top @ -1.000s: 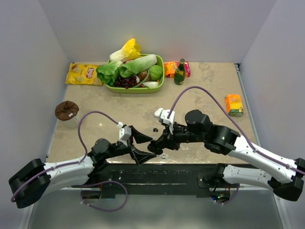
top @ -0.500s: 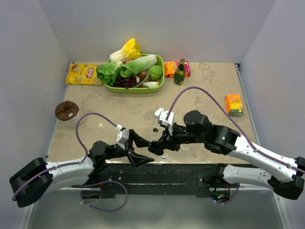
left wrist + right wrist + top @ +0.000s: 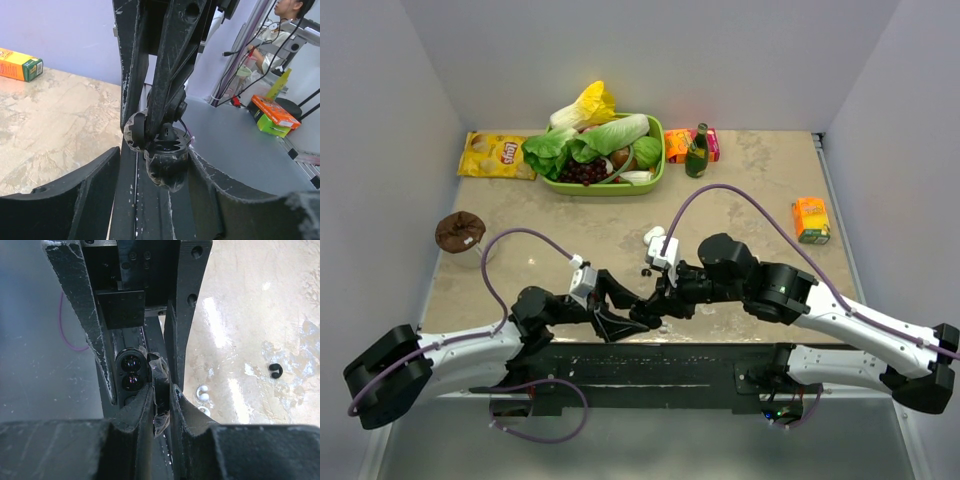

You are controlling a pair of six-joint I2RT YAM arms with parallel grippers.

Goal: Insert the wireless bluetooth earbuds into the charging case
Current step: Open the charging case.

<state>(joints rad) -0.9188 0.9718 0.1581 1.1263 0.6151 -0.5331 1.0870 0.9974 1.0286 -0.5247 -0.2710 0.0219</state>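
Top view: the right hand (image 3: 647, 312) and left hand (image 3: 623, 307) meet at the desk's (image 3: 760, 190) near edge.

Left wrist view: the left hand's fingers stand apart, flanking the black charging case (image 3: 167, 162) with no grip yet.

Right wrist view: the right hand is clamped on the case, and its two round wells (image 3: 131, 361) appear empty. The whitish earbuds (image 3: 202, 390) lie on the desk.

Step in hand, as judged — steadying the case. The next move calls for a square left grip.

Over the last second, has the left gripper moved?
Yes. The left gripper has narrowed its jaws around the black charging case that the right gripper holds, its nearer finger drawing away from the table's near edge.
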